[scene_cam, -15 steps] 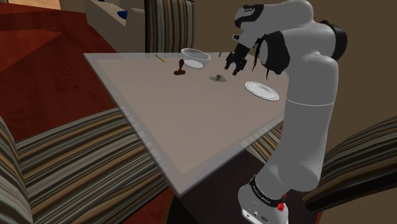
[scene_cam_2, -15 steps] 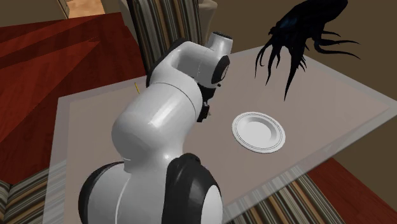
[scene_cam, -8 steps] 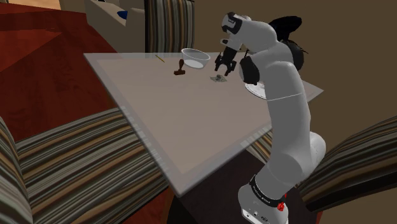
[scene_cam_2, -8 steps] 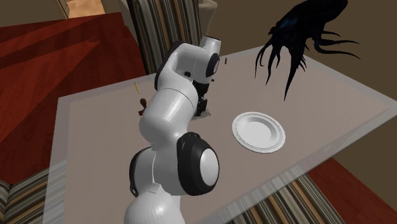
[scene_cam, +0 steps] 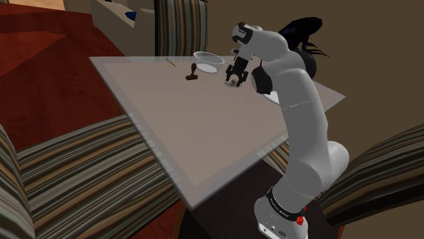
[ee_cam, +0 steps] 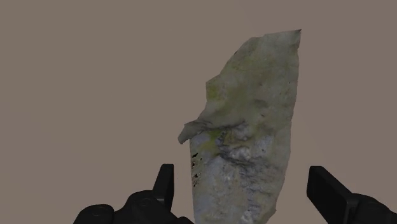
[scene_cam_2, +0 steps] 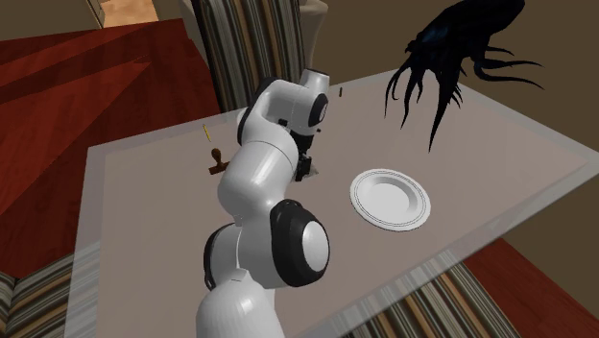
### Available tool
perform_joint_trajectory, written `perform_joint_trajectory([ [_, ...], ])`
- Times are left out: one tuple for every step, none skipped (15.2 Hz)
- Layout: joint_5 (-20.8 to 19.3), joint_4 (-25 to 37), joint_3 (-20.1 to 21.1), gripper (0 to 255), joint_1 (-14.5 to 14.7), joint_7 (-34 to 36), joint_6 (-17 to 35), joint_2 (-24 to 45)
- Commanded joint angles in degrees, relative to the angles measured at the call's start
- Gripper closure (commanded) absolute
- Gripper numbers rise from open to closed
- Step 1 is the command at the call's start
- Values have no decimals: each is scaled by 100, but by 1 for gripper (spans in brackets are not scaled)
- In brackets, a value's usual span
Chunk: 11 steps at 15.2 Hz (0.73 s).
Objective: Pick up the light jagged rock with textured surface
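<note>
The pale grey-green jagged rock (ee_cam: 245, 121) lies flat on the beige table (scene_cam: 177, 125), long and rough, with a greenish tinge at one end. In the wrist view its near end sits between the two black fingers (ee_cam: 164, 184), which stand apart and touch neither side of it. In the shoulder view my gripper (scene_cam: 236, 77) points down just over the rock (scene_cam: 235, 84), near the table's far side. My gripper (ee_cam: 245, 191) is open.
A clear bowl (scene_cam: 208, 61) stands just behind the gripper, and a brown stamp-like piece (scene_cam: 192, 73) to the shoulder view's left of it. A white plate (scene_cam_2: 390, 198) lies beside the arm. A black tendrilled shape (scene_cam_2: 451, 48) hangs over the far corner. Striped chairs (scene_cam: 81, 176) surround the table.
The arm has swung out over the table and stretched toward the rock. The gripper has come down from mid-air to just above the rock, fingers straddling it.
</note>
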Motion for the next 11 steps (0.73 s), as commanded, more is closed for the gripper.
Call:
perform_joint_trajectory([
  [-9, -167, -16, 0, 74, -47, 107, -28],
  [-9, -168, -16, 0, 74, -48, 107, -28],
  [-7, -156, -13, 255, 66, -47, 104, -20],
  [-6, -151, -12, 255, 63, -47, 103, -17],
  [-7, -157, -14, 255, 65, -49, 104, -21],
  [-7, -156, -14, 255, 64, -49, 104, -21],
  [-8, -160, -15, 255, 65, -52, 105, -22],
  [-9, -158, -15, 255, 63, -52, 102, -23],
  [-7, -147, -13, 255, 58, -49, 98, -19],
  [-7, -145, -13, 255, 57, -49, 96, -19],
  [-8, -153, -15, 255, 61, -51, 100, -21],
])
